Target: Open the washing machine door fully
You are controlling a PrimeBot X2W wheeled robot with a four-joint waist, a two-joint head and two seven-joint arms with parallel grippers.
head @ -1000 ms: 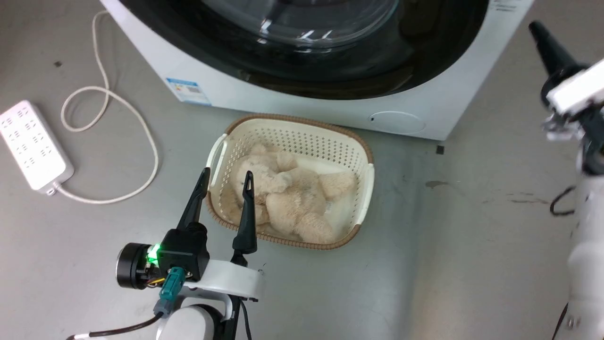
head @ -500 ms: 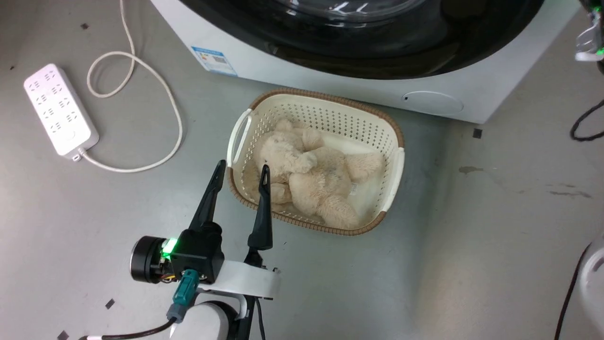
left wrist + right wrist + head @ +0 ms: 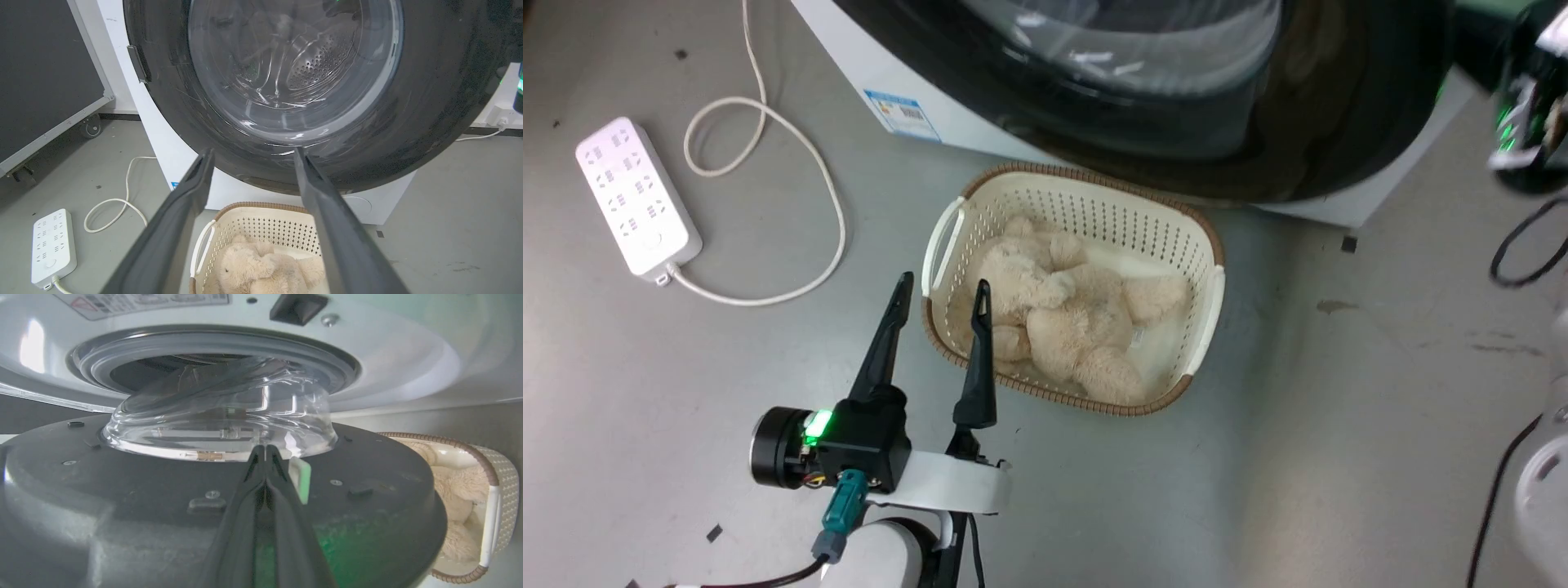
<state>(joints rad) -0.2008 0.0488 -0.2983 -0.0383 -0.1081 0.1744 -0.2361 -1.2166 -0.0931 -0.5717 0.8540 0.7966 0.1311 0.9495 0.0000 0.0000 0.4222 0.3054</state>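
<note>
The washing machine door [image 3: 429, 102], with a glossy black rim and a clear glass bowl [image 3: 220, 416], stands ajar from the white washing machine [image 3: 388, 355]. My right gripper [image 3: 265, 450] is shut with nothing in it. Its fingers lie behind the door against the dark inner face [image 3: 122, 490], tips at the foot of the glass bowl. The grey gasket [image 3: 212, 339] and drum opening show beyond. In the head view the door [image 3: 1339, 122] overhangs the machine's lower front [image 3: 1331, 214], and my right wrist [image 3: 1523, 122] is at its right edge. My left gripper [image 3: 942, 286] hangs open over the floor.
A cream laundry basket [image 3: 1209, 302] holding a beige plush toy [image 3: 1078, 318] sits on the floor directly below the door, by my left fingers. A white power strip [image 3: 637, 196] and its looped cord [image 3: 809, 163] lie at the left. A dark wheeled panel [image 3: 49, 81] stands left of the machine.
The head camera has shifted. The door has swung out from the machine front and now hides the round filter cap from the head camera. My right arm went to the door's right edge; the left arm kept still.
</note>
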